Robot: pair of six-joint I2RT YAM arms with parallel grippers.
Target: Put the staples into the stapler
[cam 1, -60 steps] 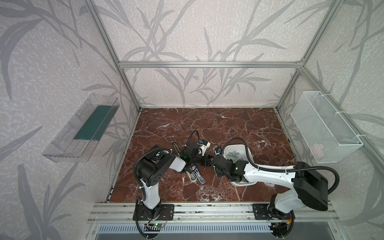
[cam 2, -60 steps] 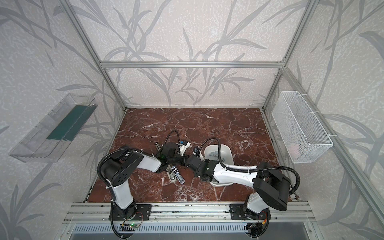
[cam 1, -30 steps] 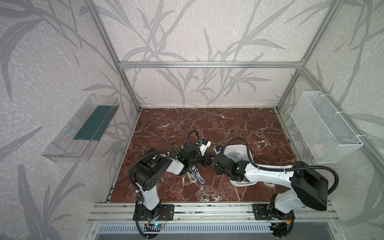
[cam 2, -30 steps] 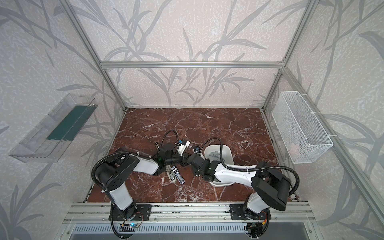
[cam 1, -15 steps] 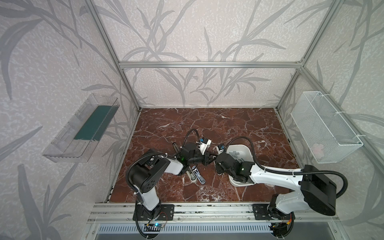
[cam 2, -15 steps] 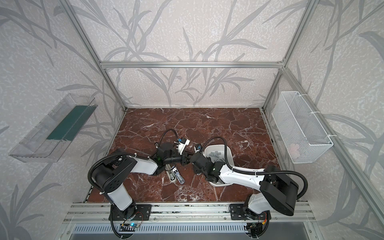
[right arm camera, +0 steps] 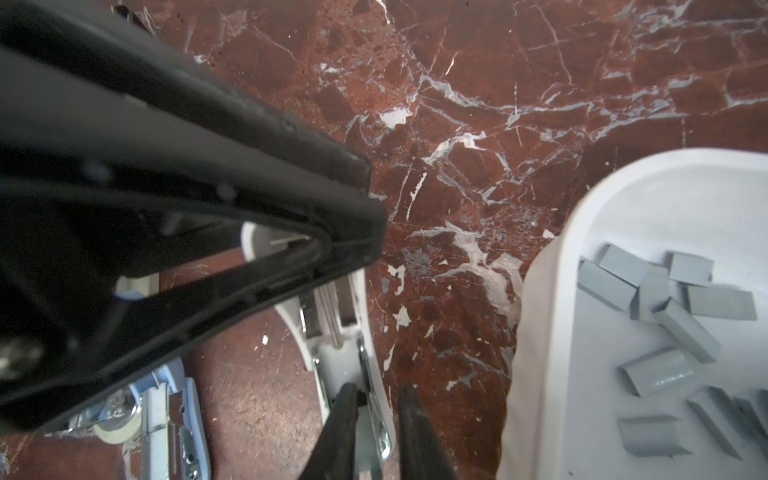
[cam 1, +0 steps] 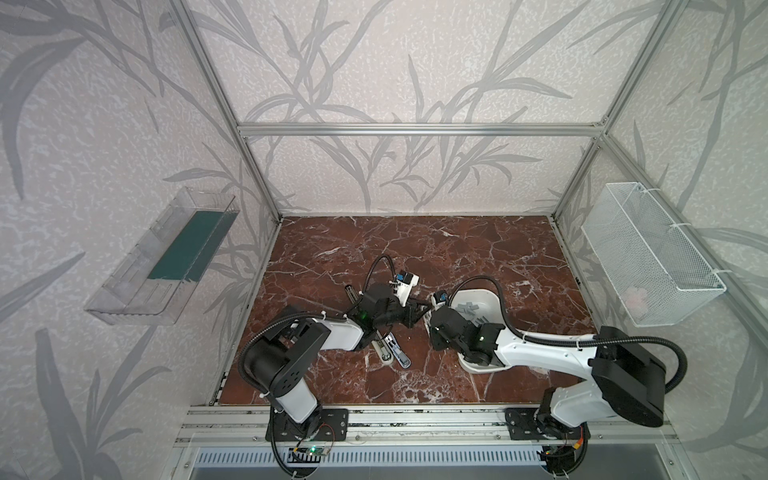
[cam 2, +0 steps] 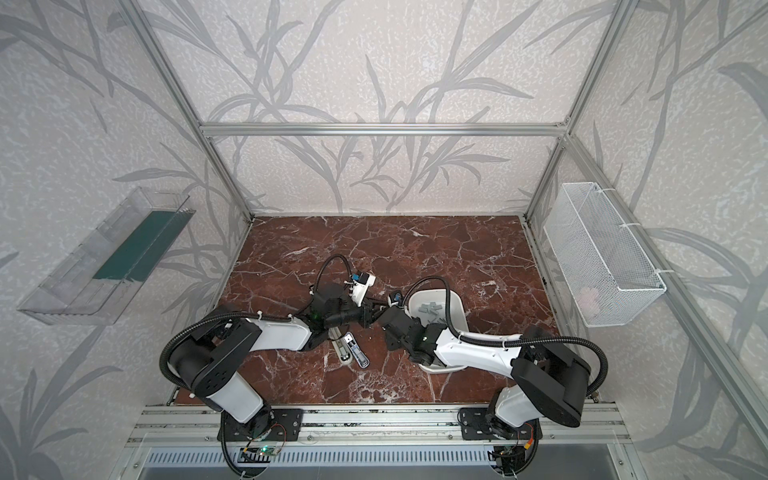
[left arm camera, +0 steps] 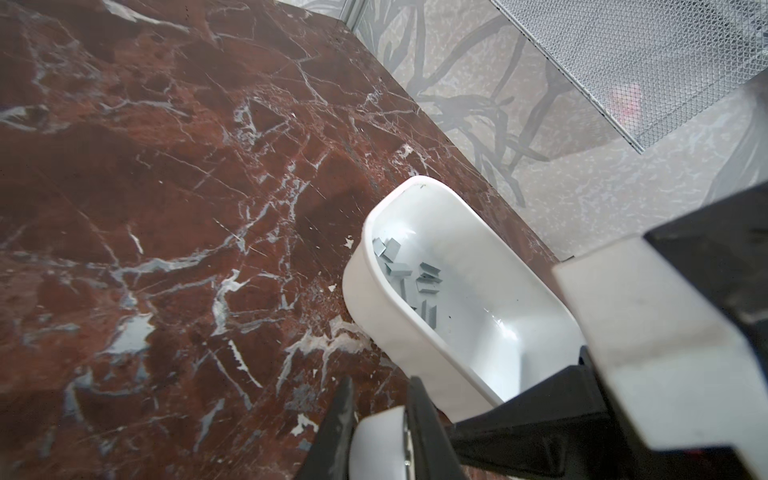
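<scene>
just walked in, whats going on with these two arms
Both arms are working over an opened stapler on the marble table. The left gripper is closed on the stapler's white end. The right gripper hovers close over its metal staple channel; whether it carries a strip is unclear. The staples lie in the white tray beside them.

Robot lab cell, aluminium frame (cam 1: 415,129), leaf-patterned panels (cam 1: 395,62), marble tabletop (cam 1: 415,249)

The table (cam 1: 457,249) is glossy red-brown marble-look stone with white veins. The dish (left arm camera: 374,299) is smooth glossy white, the staples (right arm camera: 623,266) matt grey metal, the stapler (right arm camera: 332,357) white plastic with shiny metal rails.
</scene>
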